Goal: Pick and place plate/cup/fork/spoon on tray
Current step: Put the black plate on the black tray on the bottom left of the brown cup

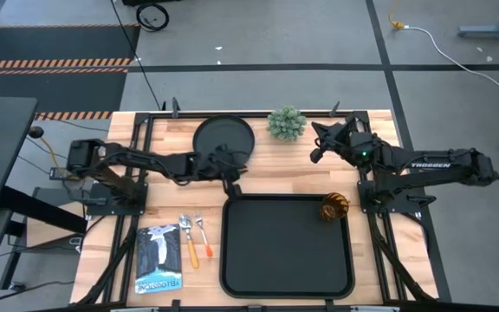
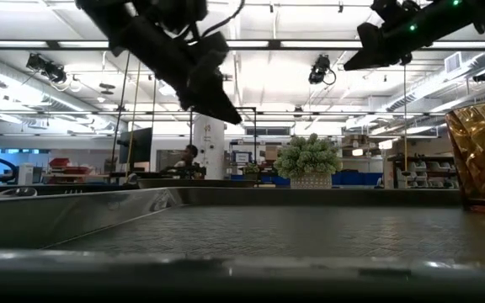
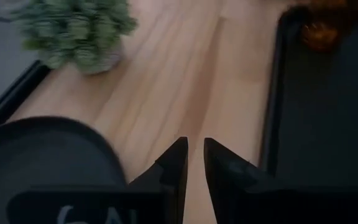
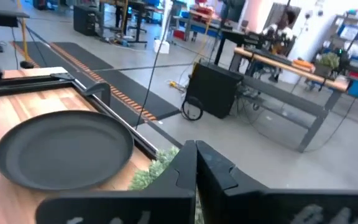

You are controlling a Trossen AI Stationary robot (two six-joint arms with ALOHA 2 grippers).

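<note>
The black tray holds only the amber cup, which stands in its far right corner. The round plate lies on the bare wood beyond the tray's far left corner, near the table's back edge, with the green plant to its right. The fork and spoon lie side by side left of the tray, next to a printed packet whose writing is too small to read.

The left gripper hangs between plate and tray, jaws a narrow slit apart, holding nothing. The right gripper hovers near the plant, jaws closed and empty; its arm reads "TROSSEN".
</note>
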